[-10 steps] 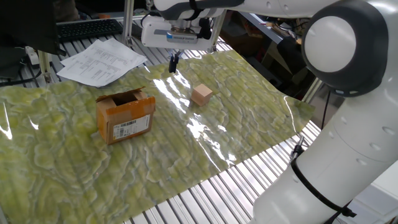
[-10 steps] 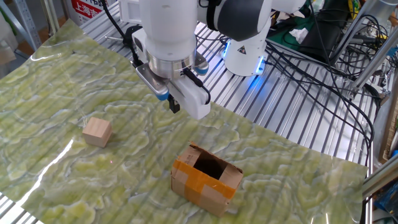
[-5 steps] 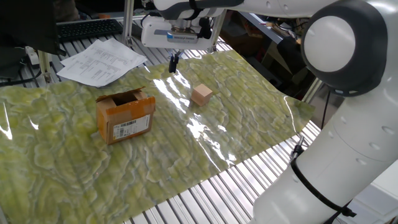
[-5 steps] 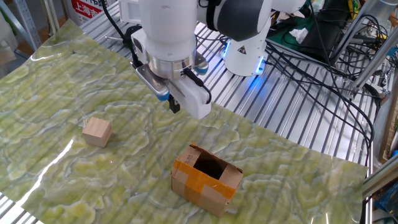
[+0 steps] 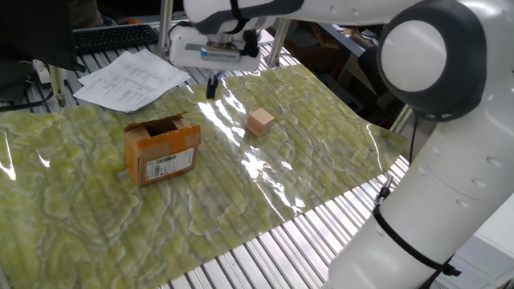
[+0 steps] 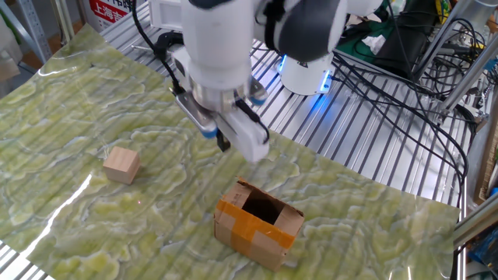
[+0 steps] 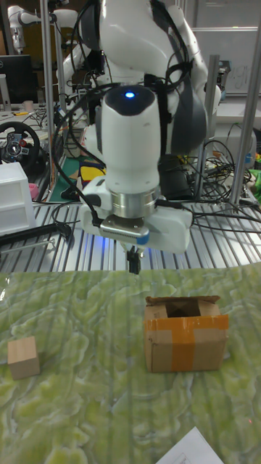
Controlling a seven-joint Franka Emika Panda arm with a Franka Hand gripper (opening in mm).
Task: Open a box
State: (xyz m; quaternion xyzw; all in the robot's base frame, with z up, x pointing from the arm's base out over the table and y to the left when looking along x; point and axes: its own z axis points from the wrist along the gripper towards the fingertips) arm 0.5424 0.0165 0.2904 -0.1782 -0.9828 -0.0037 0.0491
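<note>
The white Franka arm [image 5: 434,120] fills the right side of one fixed view and reaches across the top of the frame, while in the tall fixed view its lit wrist stands in the centre. Below it a green-and-yellow marbled sheet [image 5: 265,181] covers most of the slatted metal table [image 5: 265,257], whose bare ribs show along the lower right edge of that view. The box [image 5: 162,150] sits on the sheet left of centre in one fixed view, its top flaps standing up around a dark open mouth and its white barcode label facing the camera; in the other fixed view it lies at lower centre [image 6: 258,224], with orange tape along its edges (the same tape shows as a band across the front in the tall fixed view [image 7: 185,332]). Loose printed papers [image 5: 132,79] lie on the table at upper left. The gripper [image 5: 212,87] hangs in the air above the sheet, up and to the right of the box and apart from it, its dark fingers drawn together with nothing between them. A small tan cube [image 5: 260,122] rests on the sheet right of the box, well apart from it.
</note>
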